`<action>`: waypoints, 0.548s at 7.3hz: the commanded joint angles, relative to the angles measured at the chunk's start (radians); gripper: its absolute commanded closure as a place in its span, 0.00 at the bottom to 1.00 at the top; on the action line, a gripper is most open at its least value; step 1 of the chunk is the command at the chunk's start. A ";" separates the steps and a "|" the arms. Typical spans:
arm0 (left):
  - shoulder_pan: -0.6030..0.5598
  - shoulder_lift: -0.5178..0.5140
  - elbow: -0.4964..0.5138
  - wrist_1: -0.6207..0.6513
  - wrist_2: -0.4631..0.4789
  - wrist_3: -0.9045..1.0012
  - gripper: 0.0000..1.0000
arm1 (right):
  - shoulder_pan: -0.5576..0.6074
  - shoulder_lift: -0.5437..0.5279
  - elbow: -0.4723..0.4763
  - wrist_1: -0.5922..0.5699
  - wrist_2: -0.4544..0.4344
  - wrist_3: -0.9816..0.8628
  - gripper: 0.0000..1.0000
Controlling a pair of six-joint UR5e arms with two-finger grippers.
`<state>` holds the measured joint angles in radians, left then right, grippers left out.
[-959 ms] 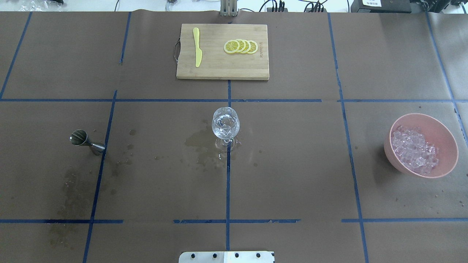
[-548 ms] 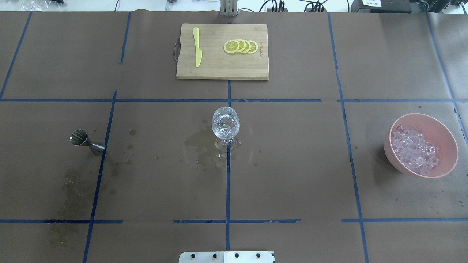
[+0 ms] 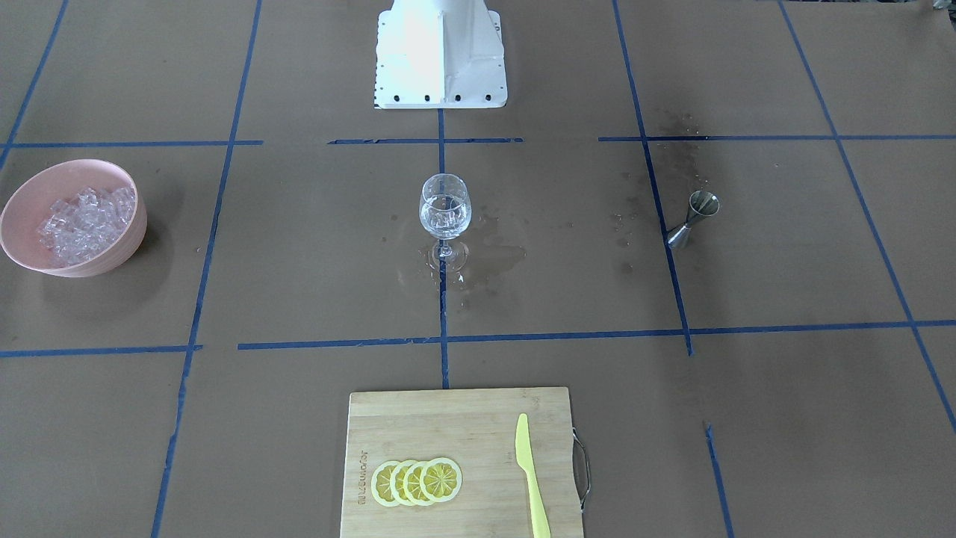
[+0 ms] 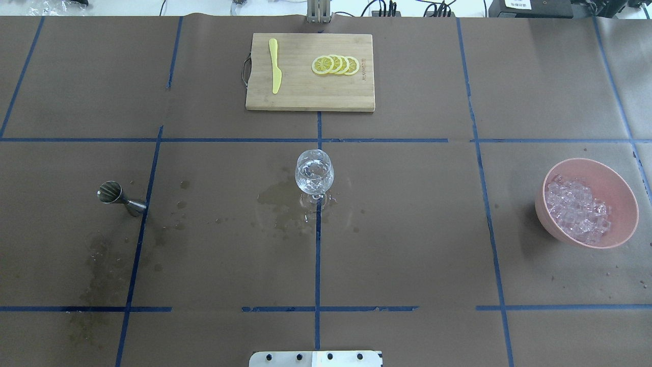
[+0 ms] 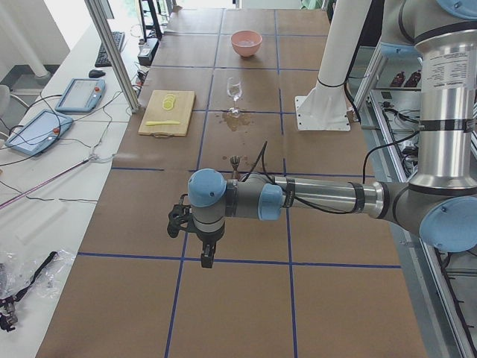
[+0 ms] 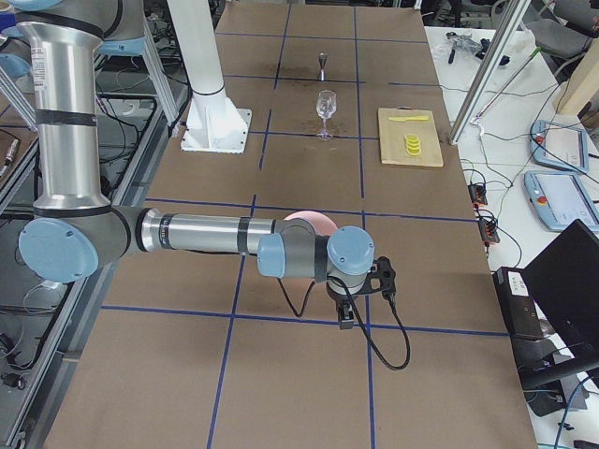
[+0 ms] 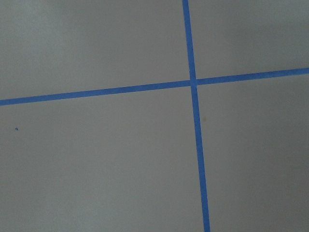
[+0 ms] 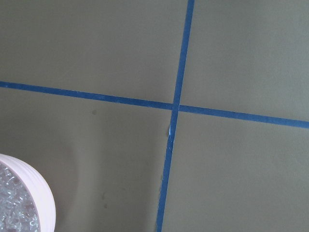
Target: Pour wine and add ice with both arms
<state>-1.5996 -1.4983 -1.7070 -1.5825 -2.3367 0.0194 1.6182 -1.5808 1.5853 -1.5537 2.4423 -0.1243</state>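
A stemmed wine glass stands upright at the table's middle, also in the front view. It holds clear wine with glassy bits in it. A steel jigger stands to the left. A pink bowl with a heap of ice sits at the right. Both arms are out of the overhead and front views. My left gripper hangs over bare table far from the jigger. My right gripper hangs just beside the bowl. I cannot tell whether either is open or shut.
A wooden cutting board with lemon slices and a yellow knife lies at the far edge. Wet patches darken the paper beside the glass and the jigger. The white pedestal stands at the near edge.
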 commanded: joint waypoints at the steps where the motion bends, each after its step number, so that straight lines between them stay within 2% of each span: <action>1: 0.003 0.000 0.001 -0.030 -0.047 -0.024 0.00 | 0.005 -0.002 -0.002 -0.006 0.029 0.055 0.00; 4: 0.003 -0.002 -0.002 -0.031 -0.047 -0.023 0.00 | 0.005 -0.005 0.001 0.000 0.032 0.069 0.00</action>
<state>-1.5970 -1.4999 -1.7062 -1.6130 -2.3828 -0.0029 1.6228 -1.5857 1.5848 -1.5571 2.4751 -0.0588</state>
